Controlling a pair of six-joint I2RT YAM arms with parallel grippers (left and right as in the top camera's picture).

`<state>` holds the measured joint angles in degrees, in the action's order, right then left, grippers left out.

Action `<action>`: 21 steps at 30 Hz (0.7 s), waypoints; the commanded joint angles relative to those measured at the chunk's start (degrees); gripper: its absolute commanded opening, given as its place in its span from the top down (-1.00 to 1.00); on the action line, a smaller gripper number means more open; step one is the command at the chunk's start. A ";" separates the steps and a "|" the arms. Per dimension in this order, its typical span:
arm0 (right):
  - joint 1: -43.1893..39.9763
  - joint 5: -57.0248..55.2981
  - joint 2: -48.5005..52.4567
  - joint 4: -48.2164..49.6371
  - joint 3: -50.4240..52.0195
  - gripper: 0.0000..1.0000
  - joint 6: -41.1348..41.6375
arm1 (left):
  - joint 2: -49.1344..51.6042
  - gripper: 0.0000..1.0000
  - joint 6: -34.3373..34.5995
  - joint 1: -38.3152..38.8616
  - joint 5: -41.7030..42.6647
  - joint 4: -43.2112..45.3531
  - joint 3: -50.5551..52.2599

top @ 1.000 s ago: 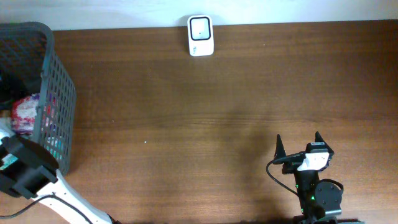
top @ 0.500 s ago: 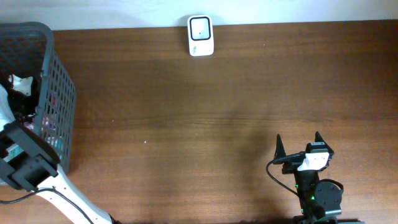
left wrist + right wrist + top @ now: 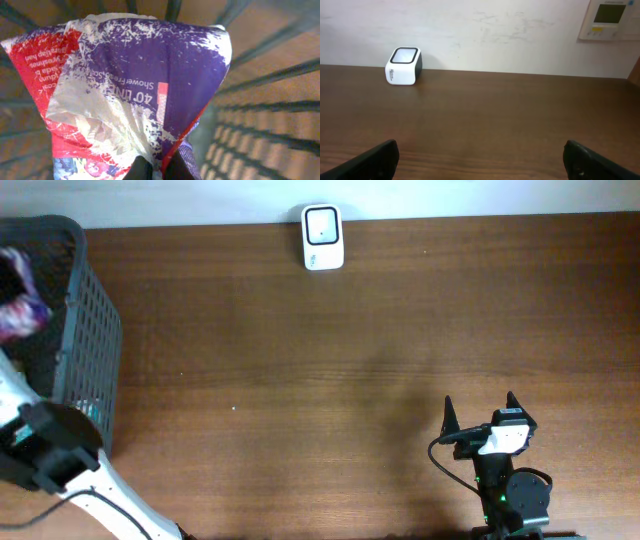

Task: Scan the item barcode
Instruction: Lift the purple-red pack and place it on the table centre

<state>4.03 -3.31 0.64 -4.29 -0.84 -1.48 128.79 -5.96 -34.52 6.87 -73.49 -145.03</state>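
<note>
The item is a crinkled purple, red and white packet. My left gripper is shut on its lower edge, with the two dark fingertips pinching the film. From overhead the packet shows blurred over the far left of the dark mesh basket. No barcode shows on the side I see. The white scanner stands at the table's far edge, also in the right wrist view as the scanner. My right gripper rests at the near right, open and holding nothing, its fingers wide apart.
The basket's bars surround the packet on all sides. Other goods lie low in the basket. A wall runs behind the table, with a panel at the top right.
My left gripper has shut on the packet and carried it up and toward the far side of the basket. The right arm has stayed still.
</note>
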 commanded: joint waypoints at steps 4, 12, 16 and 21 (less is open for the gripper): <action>-0.31 0.09 -0.28 -0.22 0.52 -0.97 0.22 | -13.55 1.00 6.86 -0.13 13.97 3.69 -6.38; -0.31 0.09 -0.28 -0.20 0.52 -0.97 0.20 | -18.56 1.00 11.15 14.53 39.80 3.32 -6.19; -0.31 0.09 -0.28 -0.22 0.52 -0.97 0.22 | -17.05 1.00 15.26 34.29 17.14 -2.86 -6.03; -0.31 0.09 -0.28 -0.22 0.52 -0.97 0.22 | -8.17 1.00 22.67 52.89 0.74 -8.61 -6.01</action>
<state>4.03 -3.31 0.64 -4.29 -0.84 -1.48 116.88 13.85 14.31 14.59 -81.84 -150.61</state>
